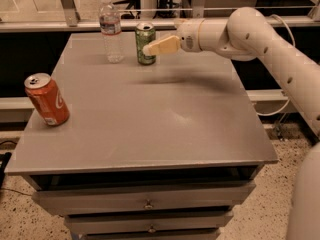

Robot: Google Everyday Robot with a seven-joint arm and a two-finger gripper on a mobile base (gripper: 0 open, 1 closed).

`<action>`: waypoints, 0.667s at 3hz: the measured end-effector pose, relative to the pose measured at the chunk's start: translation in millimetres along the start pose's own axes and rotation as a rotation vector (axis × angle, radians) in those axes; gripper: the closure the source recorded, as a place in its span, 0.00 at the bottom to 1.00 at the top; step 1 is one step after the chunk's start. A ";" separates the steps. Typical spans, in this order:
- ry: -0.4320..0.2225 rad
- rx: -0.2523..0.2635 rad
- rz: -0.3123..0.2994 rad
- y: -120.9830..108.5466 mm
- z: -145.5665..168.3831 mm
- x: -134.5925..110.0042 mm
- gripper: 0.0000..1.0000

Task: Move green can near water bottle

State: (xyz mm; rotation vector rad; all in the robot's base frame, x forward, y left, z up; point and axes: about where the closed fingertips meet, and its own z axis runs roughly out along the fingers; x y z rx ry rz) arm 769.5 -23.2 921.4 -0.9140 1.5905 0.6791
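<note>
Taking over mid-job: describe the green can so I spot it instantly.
On the grey cabinet top, look to the far edge, where a clear plastic water bottle with a white cap stands. Just right of it, not touching, is the small green aluminium can with a silver top, the cream gripper at its right side. The only other can is red-orange, at the left edge.
</note>
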 end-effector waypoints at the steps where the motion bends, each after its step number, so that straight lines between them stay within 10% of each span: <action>1: -0.003 0.024 -0.036 -4.4 -60.6 -5.8 0.00; 2: -0.001 0.030 -0.036 -6.6 -67.4 -4.1 0.00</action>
